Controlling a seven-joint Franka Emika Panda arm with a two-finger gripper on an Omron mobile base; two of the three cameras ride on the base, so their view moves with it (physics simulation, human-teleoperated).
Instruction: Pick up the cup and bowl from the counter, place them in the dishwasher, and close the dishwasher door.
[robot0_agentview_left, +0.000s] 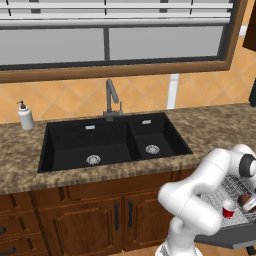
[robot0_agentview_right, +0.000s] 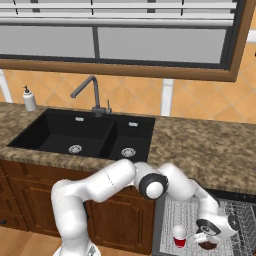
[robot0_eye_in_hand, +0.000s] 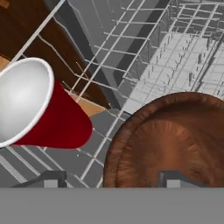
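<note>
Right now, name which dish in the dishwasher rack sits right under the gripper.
The brown bowl, directly below the gripper; the red cup stands off to one side.

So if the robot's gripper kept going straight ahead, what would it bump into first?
Most likely the brown bowl, which sits right ahead between the tips of the gripper. The red cup lies off to one side.

You have nothing to read here: no lettering, labels, brand marks, numbers or signs legible on any surface in the three views.
</note>
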